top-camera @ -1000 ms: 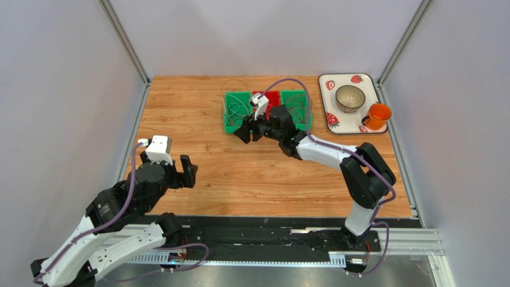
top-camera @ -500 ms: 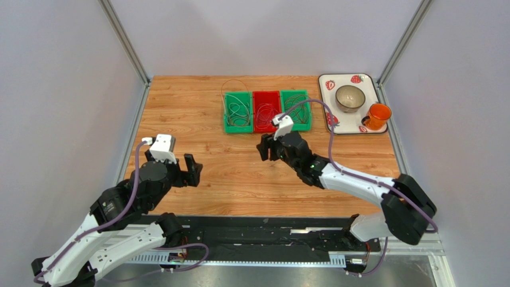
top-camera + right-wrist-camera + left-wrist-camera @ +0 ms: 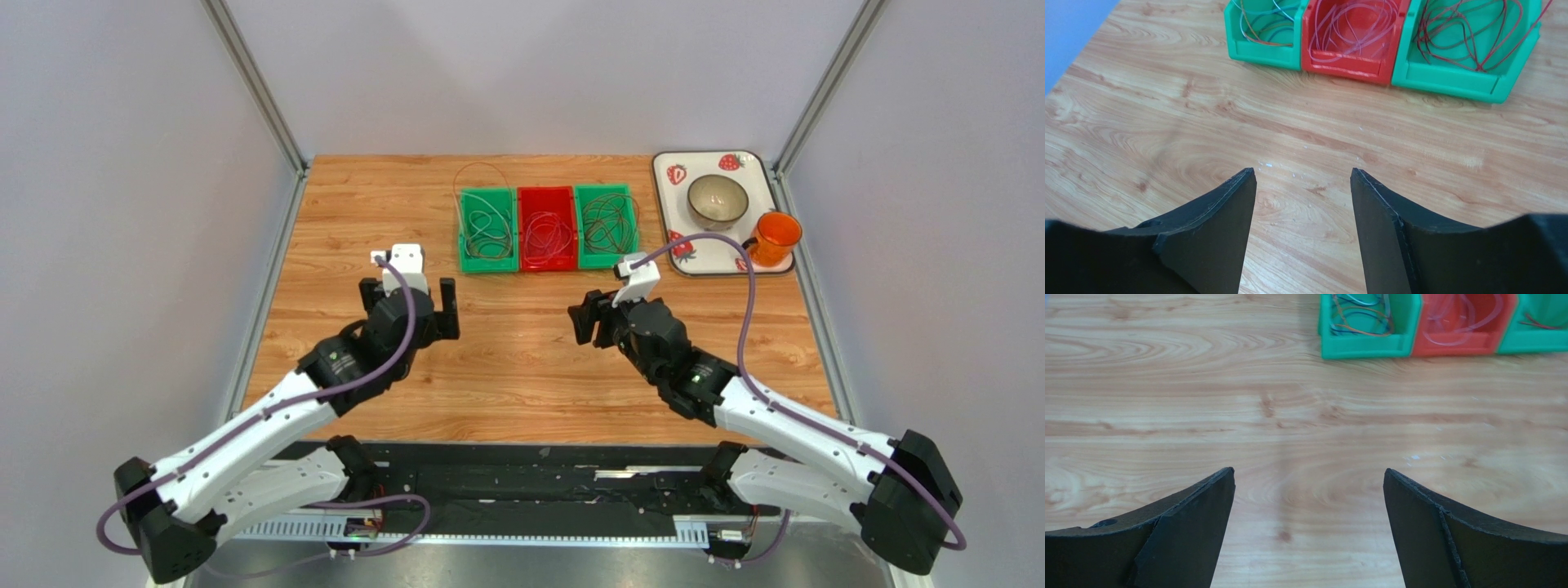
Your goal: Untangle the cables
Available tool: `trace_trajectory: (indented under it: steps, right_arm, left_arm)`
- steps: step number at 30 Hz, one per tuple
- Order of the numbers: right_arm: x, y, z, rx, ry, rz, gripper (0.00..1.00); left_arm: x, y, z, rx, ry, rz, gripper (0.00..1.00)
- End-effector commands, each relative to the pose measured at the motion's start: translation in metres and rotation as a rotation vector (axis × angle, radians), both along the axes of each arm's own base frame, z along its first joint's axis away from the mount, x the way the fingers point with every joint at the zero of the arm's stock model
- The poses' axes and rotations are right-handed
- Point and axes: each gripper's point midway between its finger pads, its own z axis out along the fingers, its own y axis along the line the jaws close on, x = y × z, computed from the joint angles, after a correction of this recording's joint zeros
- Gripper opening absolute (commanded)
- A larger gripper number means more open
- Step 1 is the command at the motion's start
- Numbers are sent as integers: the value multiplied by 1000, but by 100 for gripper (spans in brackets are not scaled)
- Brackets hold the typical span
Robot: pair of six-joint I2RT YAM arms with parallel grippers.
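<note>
Three bins stand side by side at the table's back middle. The left green bin (image 3: 487, 263) holds orange, blue and white cables (image 3: 1260, 24), with one loop rising over its back wall. White cables (image 3: 1352, 27) lie in the red bin (image 3: 547, 265), and red and dark cables (image 3: 1468, 30) fill the right green bin (image 3: 610, 261). My left gripper (image 3: 410, 306) hovers open over bare wood in front of the left bin, nothing between its fingers. My right gripper (image 3: 594, 321) is open and empty too, a little nearer than the right bin.
A strawberry-patterned tray (image 3: 672, 172) at the back right carries a ceramic bowl (image 3: 718, 200) and an orange cup (image 3: 774, 237). Grey walls close in the table on the left, back and right. Purple hoses arch over both arms.
My left arm has swung forward and right, from the left edge toward the bins. My right arm has drawn back from the bins toward the near side. Both grippers stayed open and empty.
</note>
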Motion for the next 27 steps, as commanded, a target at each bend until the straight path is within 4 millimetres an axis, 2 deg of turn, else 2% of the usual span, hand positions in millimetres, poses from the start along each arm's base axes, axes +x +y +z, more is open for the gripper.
trace_trajectory:
  steps: [1, 4, 5, 6, 7, 8, 11, 12, 13, 14, 15, 17, 18, 19, 23, 27]
  right_arm:
    - [0, -6, -11, 21, 31, -52, 59]
    - [-3, -9, -8, 52, 15, -60, 58]
    - [-4, -10, -7, 58, 9, -63, 60]
    - [-5, -11, -7, 64, 3, -68, 62]
    - [-7, -16, -8, 71, -3, -80, 62]
    - [-7, -17, -6, 83, -9, -85, 63]
    - [-9, -19, -4, 101, -21, -88, 64]
    - [-9, -19, -5, 100, -19, -85, 64]
    - [-9, -20, -4, 104, -24, -88, 65]
    - [-10, -20, -5, 106, -25, -85, 65]
    - [-10, -20, -4, 109, -27, -82, 66]
    - [-11, -22, -3, 116, -34, -83, 66]
    - [-12, -22, -4, 117, -33, -82, 67]
    - [-12, -23, -3, 122, -39, -84, 68]
    - [-13, -28, -4, 131, -42, -104, 67]
    - [-13, -29, -2, 141, -45, -107, 68]
  left_arm:
    - [40, 24, 15, 46, -90, 168, 99]
    - [53, 50, -10, 137, -68, 313, 99]
    - [63, 48, -11, 139, -92, 322, 99]
    - [64, 52, -23, 222, -83, 298, 99]
    - [67, 54, -28, 245, -92, 305, 99]
    - [74, 54, -26, 244, -126, 321, 99]
    - [81, 72, -46, 349, -101, 323, 99]
    - [87, 74, -35, 300, -118, 363, 99]
    - [90, 87, -33, 301, -119, 409, 99]
    - [99, 86, -24, 267, -164, 408, 99]
    - [100, 100, -31, 330, -161, 401, 99]
    - [110, 105, -28, 305, -181, 397, 99]
    - [112, 119, -29, 299, -181, 444, 99]
    - [114, 125, -30, 288, -186, 462, 99]
    - [119, 136, -51, 291, -189, 470, 99]
    - [113, 150, -66, 342, -200, 504, 99]
